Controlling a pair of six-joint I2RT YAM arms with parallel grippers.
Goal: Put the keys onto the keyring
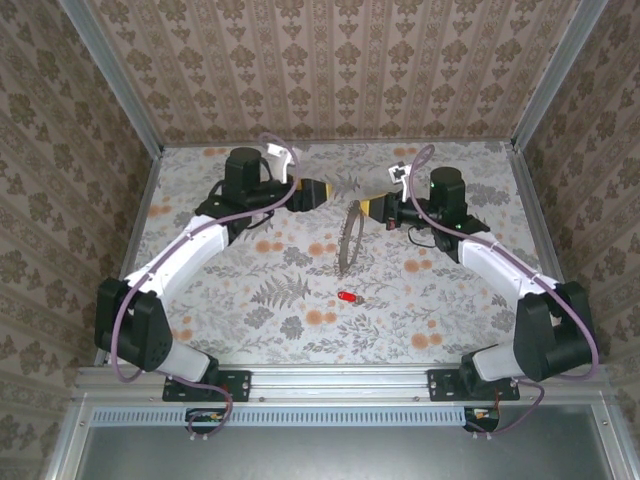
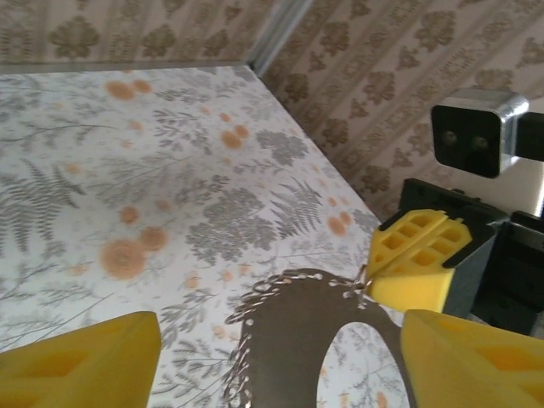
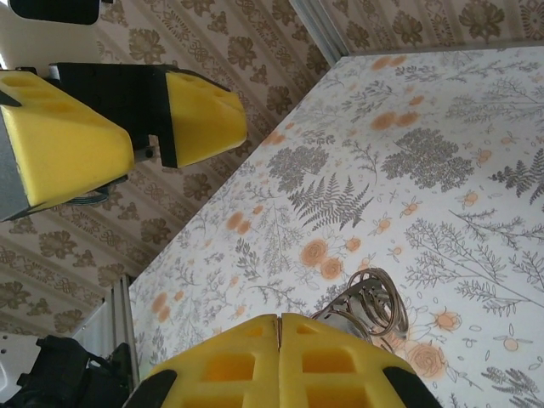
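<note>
Right hand (image 1: 370, 208) pinching keyring (image 1: 348, 240), left hand (image 1: 324, 192) open

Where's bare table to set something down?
Free: near-left, between the left arm and the key; near-right, between the key and the right arm. Crowded: far centre, where the left gripper and right gripper meet at the keyring.

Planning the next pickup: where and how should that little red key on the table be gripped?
Probably straight from above: the red key lies flat on the table, apart from everything else. Pinch across its narrow width, mid-length, one finger on each long side.
</note>
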